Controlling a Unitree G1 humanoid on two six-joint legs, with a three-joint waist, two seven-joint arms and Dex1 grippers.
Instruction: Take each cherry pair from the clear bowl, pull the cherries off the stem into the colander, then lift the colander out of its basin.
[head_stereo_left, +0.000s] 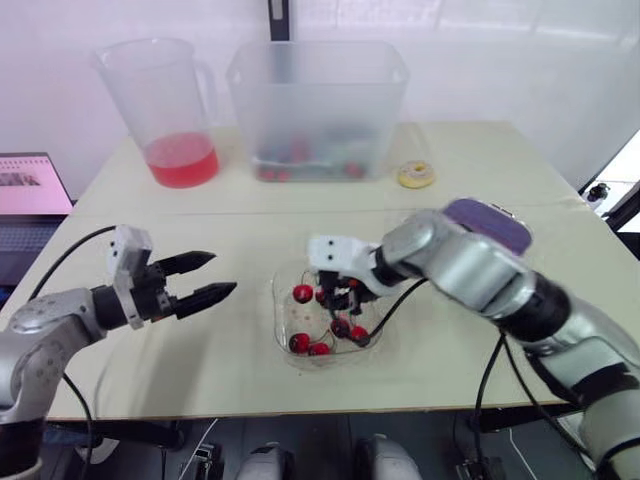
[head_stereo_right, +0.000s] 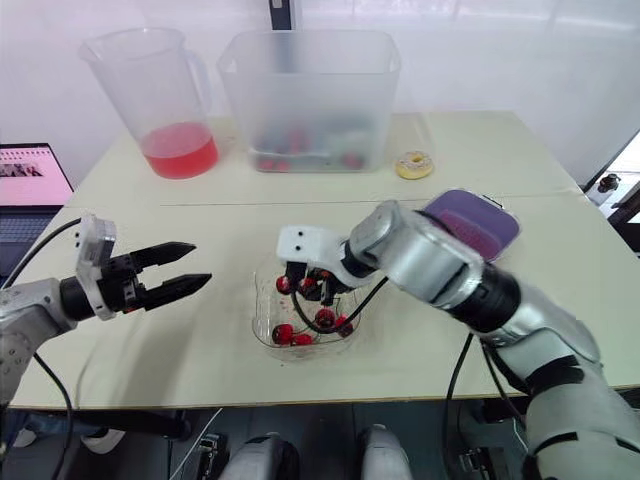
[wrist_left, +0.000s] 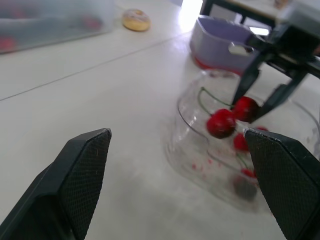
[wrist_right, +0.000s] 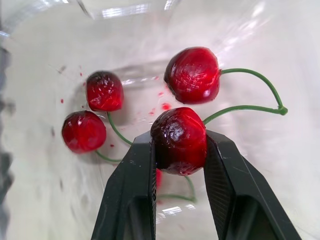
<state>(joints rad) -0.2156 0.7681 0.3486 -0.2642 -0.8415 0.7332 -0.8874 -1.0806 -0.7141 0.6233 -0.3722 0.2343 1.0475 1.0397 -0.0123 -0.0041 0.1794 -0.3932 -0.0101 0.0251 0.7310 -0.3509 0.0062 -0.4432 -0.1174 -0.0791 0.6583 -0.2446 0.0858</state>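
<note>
- Since the clear bowl (head_stereo_left: 283, 318) is see-through, its cherries read well: glossy dark red, paired on thin green stems, with red juice specks on the bowl floor.
- Bowl sits mid-table, toward the near edge.
- The gripped cherry (wrist_right: 179, 141) shares a forked stem (wrist_right: 250, 106) with a second cherry (wrist_right: 192, 75) lying just beside it. Another pair (wrist_right: 104, 91) lies apart from them in the same bowl.
- Hard to make out: the frosted tub (head_stereo_left: 315, 100) at the far side holds red blobs behind cloudy walls. I can't tell whether a colander sits inside it.
- The purple container (head_stereo_left: 490, 222) right of the bowl is partly behind my right arm, so I can't say what it is.
- My right gripper (head_stereo_left: 342, 298) reaches down into the bowl, fingers clamped on opposite sides of that one cherry.
- My left gripper (head_stereo_left: 222, 273) hovers over the table left of the bowl, apart from it. Its fingers are spread wide, holding and touching nothing.
</note>
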